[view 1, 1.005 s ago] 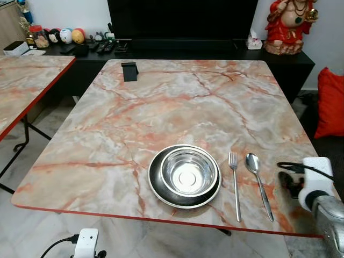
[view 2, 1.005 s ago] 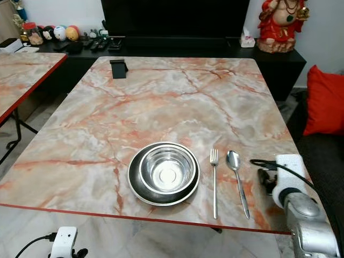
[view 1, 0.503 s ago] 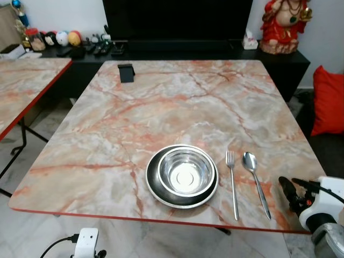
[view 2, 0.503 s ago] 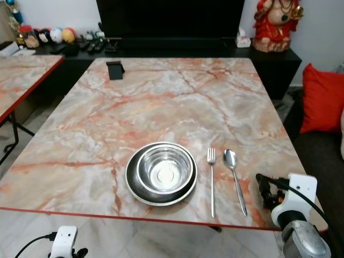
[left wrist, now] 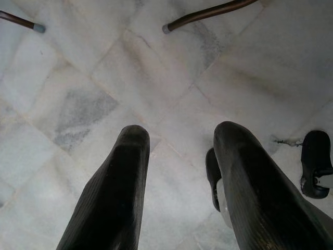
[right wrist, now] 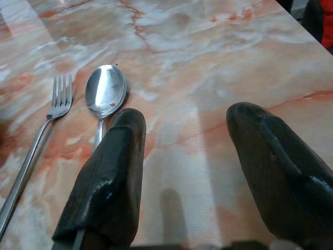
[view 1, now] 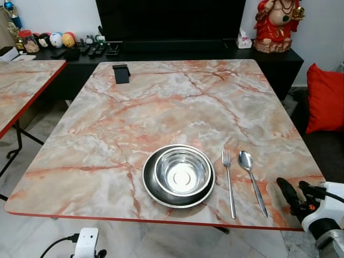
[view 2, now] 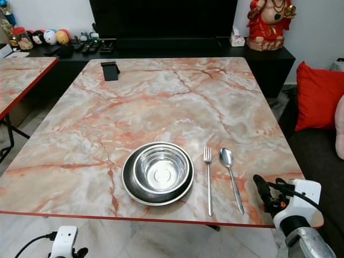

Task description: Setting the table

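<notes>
- One marble-patterned table with a red edge is seen ahead; part of a second table of the same pattern is seen at the robot's left.
- One place setting is laid near the table's front edge: one dark plate, one steel bowl, one fork and one spoon.
- The bowl is seated inside the plate, upright and empty.
- The fork is laid just beside the plate on the robot's right, tines pointed away from the robot; the spoon is laid just beside the fork, parallel to it, bowl end away from the robot. The two are apart, not touching.
- One small black stand is placed near the table's far left corner.
- The right gripper is held low over the table's front right corner, just right of the spoon; its two black fingers are spread wide with nothing between them.
- The left gripper is pointed down at the pale marble floor; its two fingers are parted and empty.
- Behind the table, one red figurine is set on a black cabinet, and one red cushion is seen at the right.
</notes>
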